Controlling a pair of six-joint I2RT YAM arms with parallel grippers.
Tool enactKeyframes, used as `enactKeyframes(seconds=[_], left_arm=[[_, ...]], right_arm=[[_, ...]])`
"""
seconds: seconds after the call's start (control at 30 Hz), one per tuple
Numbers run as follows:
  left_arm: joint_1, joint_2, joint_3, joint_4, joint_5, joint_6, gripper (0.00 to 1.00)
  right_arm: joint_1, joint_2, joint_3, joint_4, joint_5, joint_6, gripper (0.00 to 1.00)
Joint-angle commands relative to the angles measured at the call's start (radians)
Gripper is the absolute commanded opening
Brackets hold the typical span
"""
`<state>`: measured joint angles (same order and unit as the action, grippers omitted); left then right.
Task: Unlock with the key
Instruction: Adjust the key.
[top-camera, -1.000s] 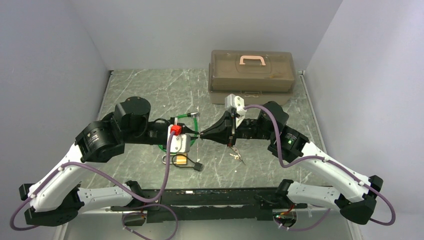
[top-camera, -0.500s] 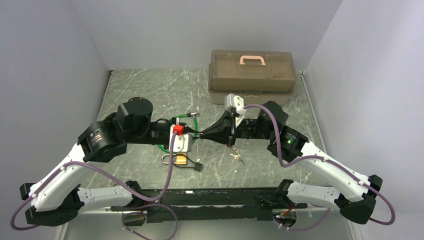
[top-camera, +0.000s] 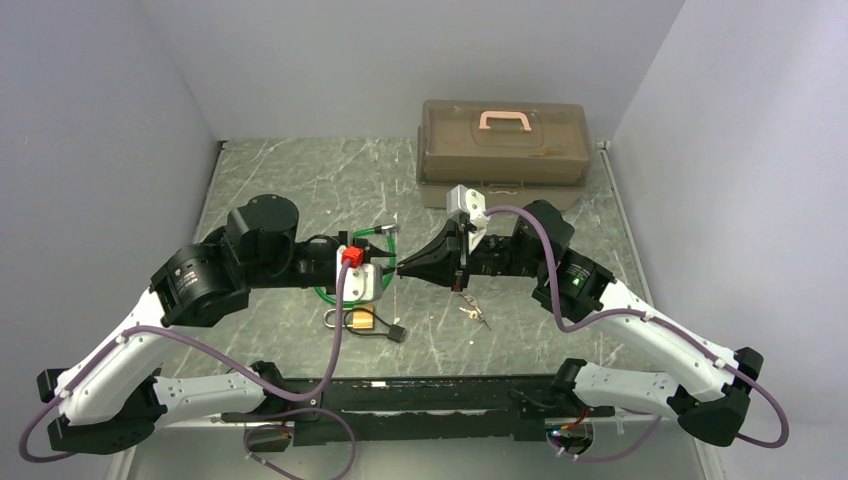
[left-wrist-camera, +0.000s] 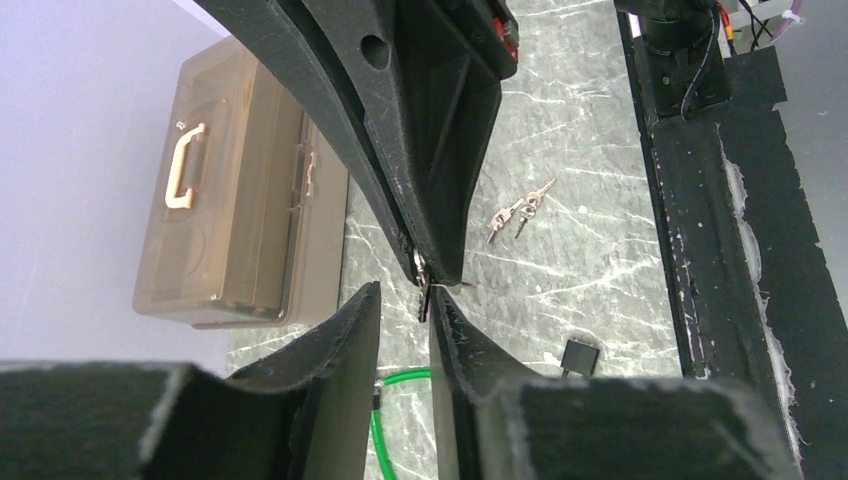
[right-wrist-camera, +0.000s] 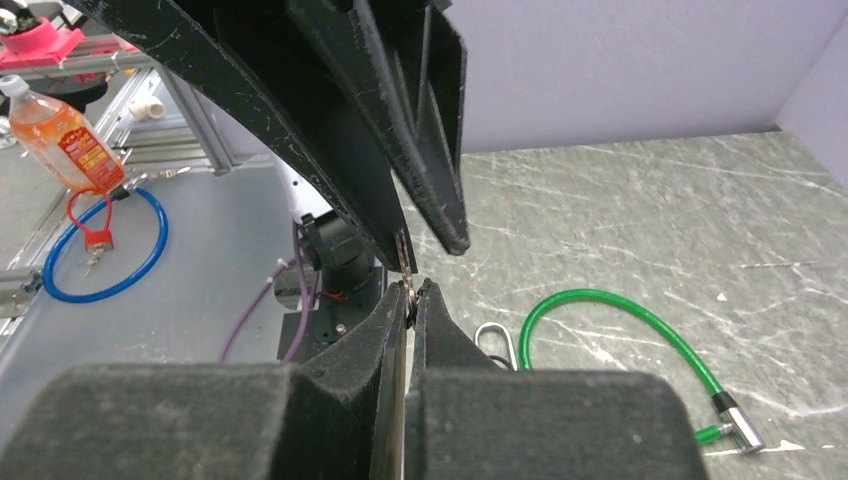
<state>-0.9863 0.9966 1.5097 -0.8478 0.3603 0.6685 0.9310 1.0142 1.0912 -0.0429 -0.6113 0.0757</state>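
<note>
While the tiny thin silver-metal key (left-wrist-camera: 423, 292) is pinched in mid-air by the clenched right fingers (right-wrist-camera: 380, 340) and the left fingers (left-wrist-camera: 350, 330) are parted around its tip, it could be knocked loose toward the grey marbled desk (top-camera: 300, 180) if that slim pinch is nudged.

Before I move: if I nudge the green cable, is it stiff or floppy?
The green cable holds a smooth arc on the table, so it's probably springy rather than limp. Its metal end likely adds drag, so the loop may pivot.
</note>
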Motion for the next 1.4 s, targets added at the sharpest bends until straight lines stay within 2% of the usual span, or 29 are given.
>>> enactKeyframes(seconds=[0.0,0.23,0.3,0.33,0.53,0.67,0.83,1.0,1.2,1.3,1.37], left_arm=[[-0.005,-0.015,0.018,0.040,0.002,-0.013,0.25],[-0.005,-0.018,0.003,0.028,0.007,-0.001,0.00],[-0.005,-0.017,0.004,0.030,0.000,-0.005,0.00],[-0.005,-0.015,0.006,0.031,-0.006,-0.008,0.00],[0.006,-0.015,0.008,0.036,-0.021,-0.077,0.00],[0.017,-0.013,0.011,0.017,0.021,-0.130,0.00],[0.030,-0.011,0.026,-0.002,0.077,-0.159,0.00],[0.032,-0.005,0.048,-0.041,0.140,-0.165,0.00],[0.033,-0.009,0.048,-0.073,0.195,-0.146,0.00],[0.034,-0.018,0.047,-0.085,0.233,-0.101,0.00],[0.034,-0.011,0.075,-0.110,0.283,-0.062,0.00]], right_arm=[[0.005,0.000,0.050,0.049,-0.014,0.007,0.00],[0.008,-0.007,0.047,0.052,-0.014,0.013,0.00],[0.009,-0.007,0.048,0.048,-0.021,0.012,0.00],[0.009,-0.008,0.052,0.046,-0.023,0.009,0.04],[0.008,-0.055,0.100,-0.071,0.040,-0.064,0.55],[0.008,-0.091,0.137,-0.135,0.098,-0.134,0.63],[0.006,-0.086,0.172,-0.174,0.095,-0.163,0.61],[0.006,-0.048,0.185,-0.166,0.033,-0.165,0.44],[0.006,0.010,0.243,-0.240,-0.084,-0.181,0.30],[0.007,0.023,0.254,-0.273,-0.094,-0.189,0.30],[0.006,0.010,0.242,-0.274,-0.062,-0.190,0.36]])
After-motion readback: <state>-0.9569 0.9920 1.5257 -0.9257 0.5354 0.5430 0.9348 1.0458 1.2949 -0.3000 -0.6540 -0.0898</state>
